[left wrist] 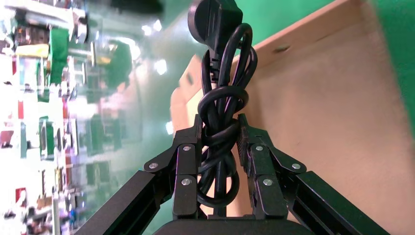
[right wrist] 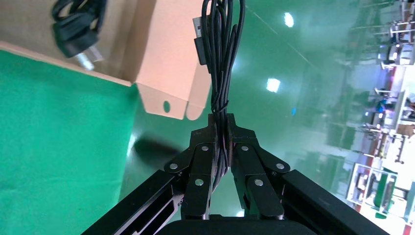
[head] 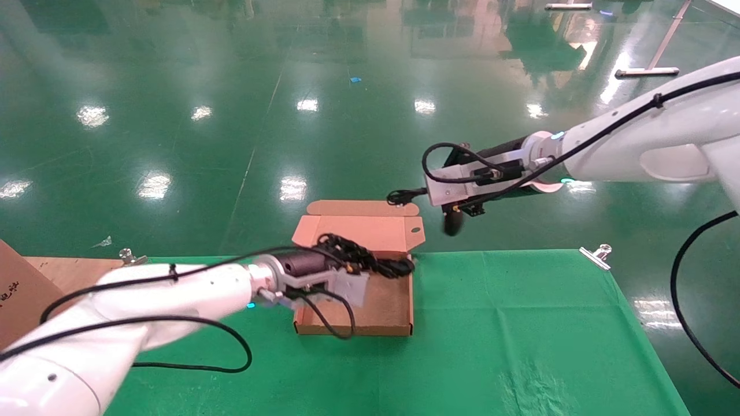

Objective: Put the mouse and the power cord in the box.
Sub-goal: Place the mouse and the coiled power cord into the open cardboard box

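The power cord [head: 370, 260] is a coiled black bundle, and my left gripper [head: 376, 264] is shut on it [left wrist: 220, 98]. It hangs over the open brown box [head: 393, 306], with its plug [right wrist: 73, 29] near the box's right wall. My right gripper [head: 411, 196] hovers beyond the table's far edge, right of the box lid [head: 370, 228]. It [right wrist: 221, 120] is shut on a thin folded cable [right wrist: 220, 54] that ends in a USB plug. The black mouse [head: 452, 222] dangles blurred below that gripper.
A green cloth [head: 520, 335] covers the table, held by metal clips [head: 598, 254] at the far edge. A larger brown carton [head: 14, 294] and a bare wooden board [head: 63, 271] lie at the left. The left arm's cables [head: 191, 323] loop over the cloth.
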